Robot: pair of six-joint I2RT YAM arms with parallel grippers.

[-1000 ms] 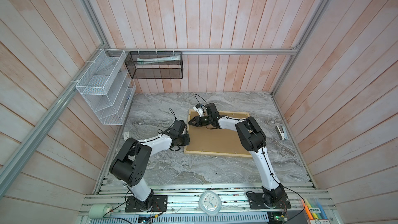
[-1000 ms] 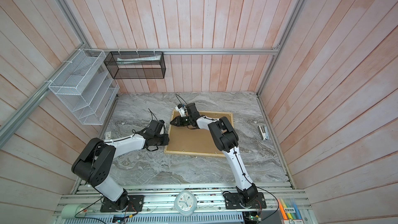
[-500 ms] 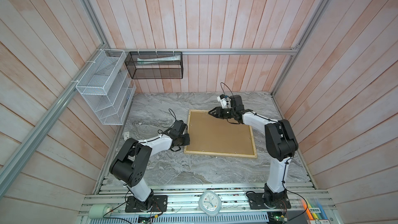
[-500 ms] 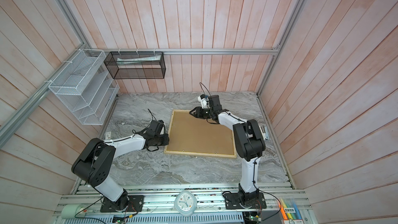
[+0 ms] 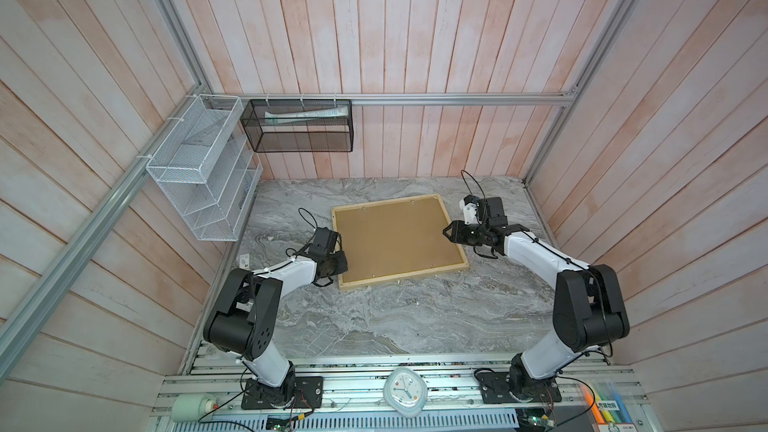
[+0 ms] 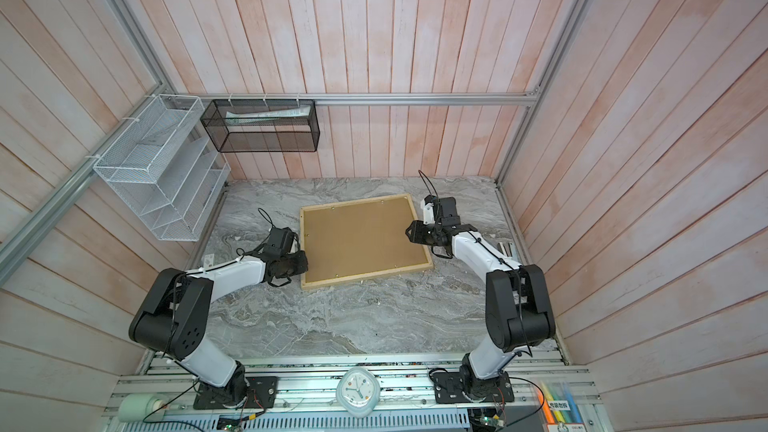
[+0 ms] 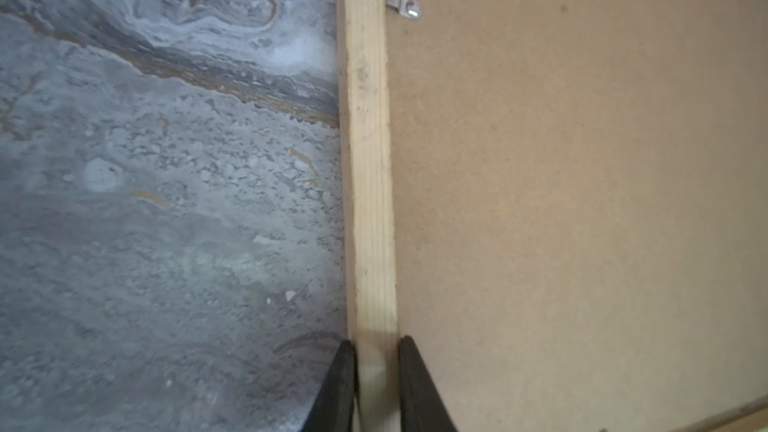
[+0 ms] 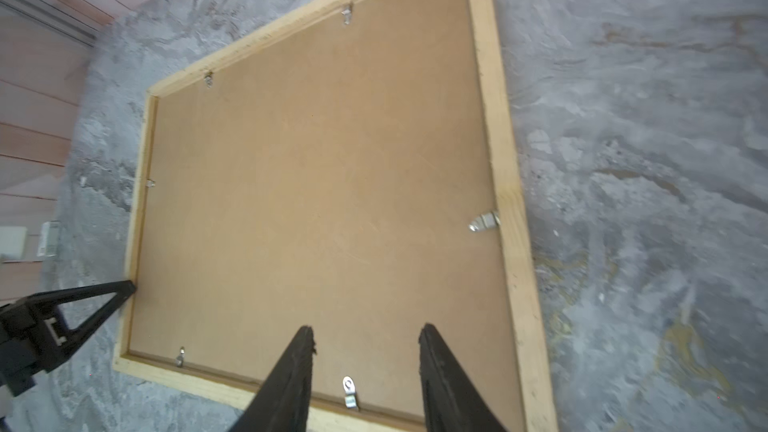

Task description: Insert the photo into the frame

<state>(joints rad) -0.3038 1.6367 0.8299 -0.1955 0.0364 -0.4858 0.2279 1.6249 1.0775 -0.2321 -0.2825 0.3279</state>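
The frame (image 5: 399,280) of pale wood slats lies face down on the marble table, with a brown backing board (image 5: 395,238) filling it. The photo is hidden. My left gripper (image 5: 340,261) stands at the frame's left slat (image 7: 365,160), and in the left wrist view its jaws (image 7: 376,351) sit tight on both sides of that slat. My right gripper (image 5: 446,234) hovers over the frame's right edge. In the right wrist view it (image 8: 365,330) is open, with only the board (image 8: 311,180) and a metal tab (image 8: 350,392) below.
A white wire rack (image 5: 203,172) hangs on the left wall and a black mesh basket (image 5: 299,126) on the back wall. A small clock (image 5: 405,392) sits on the front rail. A small stapler-like item (image 6: 507,248) lies near the table's right edge.
My right gripper has swung from the frame's far left corner across to its right edge and opened wider. The frame has turned slightly, its right end now farther back. The left gripper stays on the left slat.
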